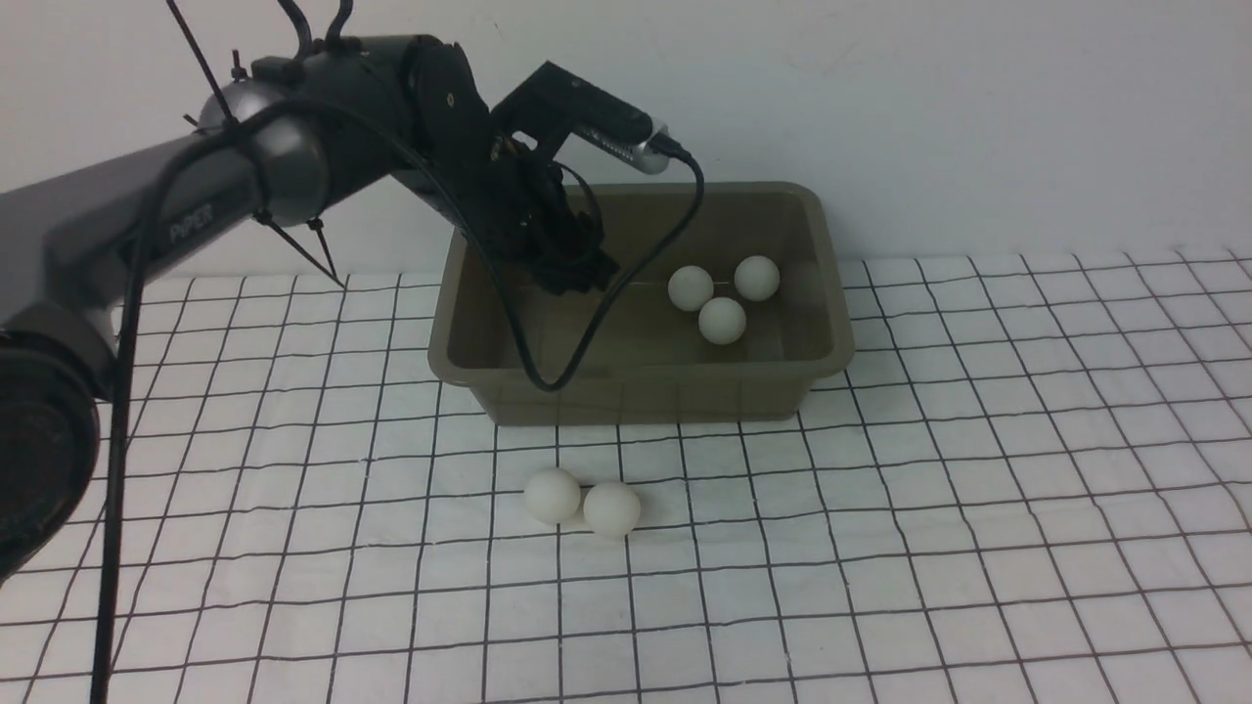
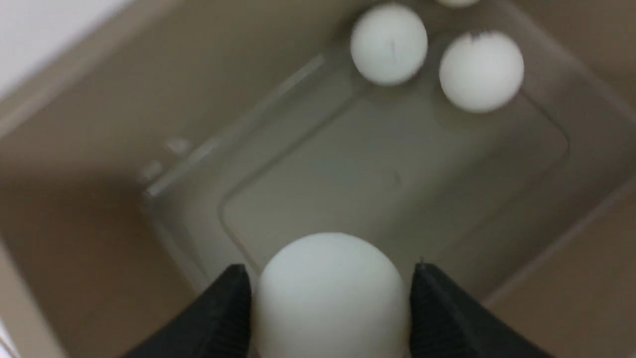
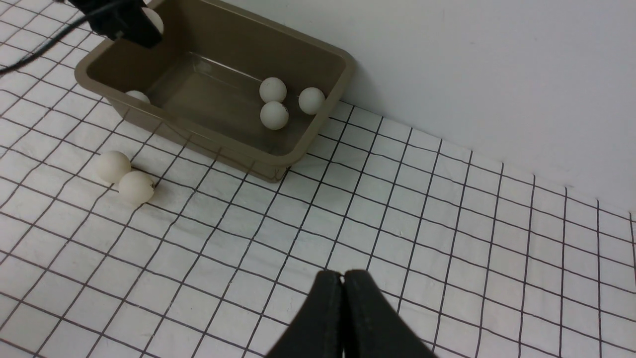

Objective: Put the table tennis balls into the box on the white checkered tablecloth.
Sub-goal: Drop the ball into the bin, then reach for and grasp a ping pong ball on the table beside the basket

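Note:
The olive-grey box [image 1: 685,374] stands on the white checkered tablecloth [image 1: 880,538]. Three table tennis balls [image 1: 722,320] lie together at its right end. In the right wrist view another ball [image 3: 137,96] rests inside against the box's [image 3: 223,144] near wall. Two balls [image 1: 553,494] [image 1: 612,508] touch each other on the cloth in front of the box. My left gripper [image 1: 577,269] is inside the box's left part, opening around a ball [image 2: 330,293], which the front view hides. My right gripper [image 3: 343,275] is shut and empty above bare cloth, right of the box.
A white wall rises directly behind the box. The left arm's black cable [image 1: 587,332] hangs in a loop in front of the box. Open cloth stretches to the right and toward the front of the box.

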Robot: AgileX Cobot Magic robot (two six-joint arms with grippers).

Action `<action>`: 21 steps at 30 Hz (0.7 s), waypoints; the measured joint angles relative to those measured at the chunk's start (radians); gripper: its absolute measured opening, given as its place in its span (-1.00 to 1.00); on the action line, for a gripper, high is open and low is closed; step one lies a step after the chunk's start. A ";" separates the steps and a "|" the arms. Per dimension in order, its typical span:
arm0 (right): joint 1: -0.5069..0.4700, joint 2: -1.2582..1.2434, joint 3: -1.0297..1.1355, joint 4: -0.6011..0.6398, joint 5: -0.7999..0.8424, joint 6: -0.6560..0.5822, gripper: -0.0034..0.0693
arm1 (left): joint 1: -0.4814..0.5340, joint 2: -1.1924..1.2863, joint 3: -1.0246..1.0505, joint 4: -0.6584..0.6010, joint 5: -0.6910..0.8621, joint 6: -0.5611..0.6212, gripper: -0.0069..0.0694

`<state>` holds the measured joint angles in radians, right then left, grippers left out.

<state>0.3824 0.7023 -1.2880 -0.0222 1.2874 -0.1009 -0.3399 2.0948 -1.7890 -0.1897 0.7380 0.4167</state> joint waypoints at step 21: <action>0.000 -0.007 0.000 0.016 0.000 0.000 -0.95 | -0.004 -0.232 0.008 -0.049 0.493 -0.063 0.41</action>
<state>0.3824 0.6953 -1.2880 -0.0066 1.2874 -0.1009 -0.3440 1.8629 -1.7807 -0.2384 1.2310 0.3539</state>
